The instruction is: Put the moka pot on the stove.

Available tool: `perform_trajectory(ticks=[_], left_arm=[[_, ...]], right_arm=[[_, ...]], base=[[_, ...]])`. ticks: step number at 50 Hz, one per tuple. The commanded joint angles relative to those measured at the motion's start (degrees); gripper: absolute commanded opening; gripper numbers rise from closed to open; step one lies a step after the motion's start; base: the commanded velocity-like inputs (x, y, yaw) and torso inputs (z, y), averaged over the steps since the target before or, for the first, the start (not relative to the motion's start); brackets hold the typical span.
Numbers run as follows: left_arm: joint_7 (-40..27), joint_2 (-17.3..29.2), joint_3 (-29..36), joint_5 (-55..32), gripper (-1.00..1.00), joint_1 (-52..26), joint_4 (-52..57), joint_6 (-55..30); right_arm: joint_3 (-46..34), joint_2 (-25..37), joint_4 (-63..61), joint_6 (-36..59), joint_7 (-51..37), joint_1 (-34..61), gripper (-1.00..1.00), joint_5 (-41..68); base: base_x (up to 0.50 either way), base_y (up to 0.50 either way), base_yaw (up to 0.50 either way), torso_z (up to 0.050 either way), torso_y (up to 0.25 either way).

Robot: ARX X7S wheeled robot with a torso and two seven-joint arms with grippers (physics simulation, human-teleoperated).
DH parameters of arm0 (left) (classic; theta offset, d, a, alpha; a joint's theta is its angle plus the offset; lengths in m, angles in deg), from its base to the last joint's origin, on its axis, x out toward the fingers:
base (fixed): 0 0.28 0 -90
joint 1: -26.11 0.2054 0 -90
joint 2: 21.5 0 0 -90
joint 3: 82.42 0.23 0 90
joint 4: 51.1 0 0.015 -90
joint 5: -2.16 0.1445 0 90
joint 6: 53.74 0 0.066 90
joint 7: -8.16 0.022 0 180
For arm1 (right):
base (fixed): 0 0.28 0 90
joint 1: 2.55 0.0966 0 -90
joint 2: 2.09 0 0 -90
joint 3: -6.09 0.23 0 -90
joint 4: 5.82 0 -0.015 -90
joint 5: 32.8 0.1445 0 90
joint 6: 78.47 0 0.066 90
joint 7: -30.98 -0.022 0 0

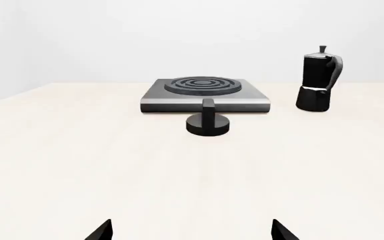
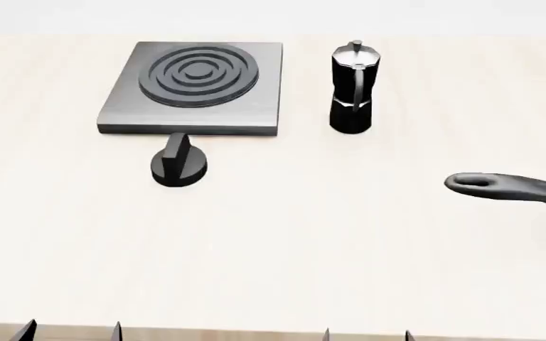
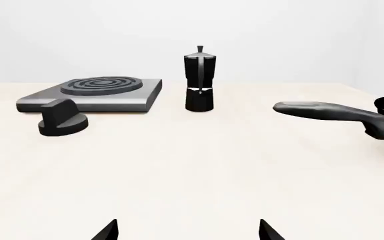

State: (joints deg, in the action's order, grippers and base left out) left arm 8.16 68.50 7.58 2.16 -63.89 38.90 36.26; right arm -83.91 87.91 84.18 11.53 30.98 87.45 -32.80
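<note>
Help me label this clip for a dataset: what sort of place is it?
Probably a bare simulated kitchen worktop: a stove plate with its separate knob, a moka pot standing beside it, and a pan handle on a pale table.

The moka pot (image 2: 352, 89) before me looks glossy black. The stove (image 2: 195, 87) is brushed grey metal; my counter (image 2: 273, 241) is pale and matt.

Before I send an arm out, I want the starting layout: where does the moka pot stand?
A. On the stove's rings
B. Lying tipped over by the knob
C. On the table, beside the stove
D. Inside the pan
C: the moka pot stands upright on the table, apart from the stove, whose rings are bare.
</note>
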Motion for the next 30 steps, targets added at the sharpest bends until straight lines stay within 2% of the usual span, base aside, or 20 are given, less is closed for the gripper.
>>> perform_trajectory(ticks=[1,17,30], left_arm=[[-1.9,1.6,1.9,-1.6,1.0,0.1,0.4,-0.3],[-4.4,3.6,3.6,-3.6,1.0,0.2,0.3,-0.4],[-5.1,4.8,5.6,-4.0,1.0,1.0,3.0,0.3]], right_arm=[[-0.7,0.5,0.0,0.0,-0.7,0.0,1.0,0.5],[-3.4,2.9,-0.7,2.1,-4.2,0.1,1.0,3.1],[-4.4,3.6,0.9,-2.9,-6.7,0.2,1.0,3.9]], base=[[0.0,0.0,0.0,0.0,0.0],[0.0,0.0,0.0,0.0,0.0],[0.0,0.0,0.0,0.0,0.0]])
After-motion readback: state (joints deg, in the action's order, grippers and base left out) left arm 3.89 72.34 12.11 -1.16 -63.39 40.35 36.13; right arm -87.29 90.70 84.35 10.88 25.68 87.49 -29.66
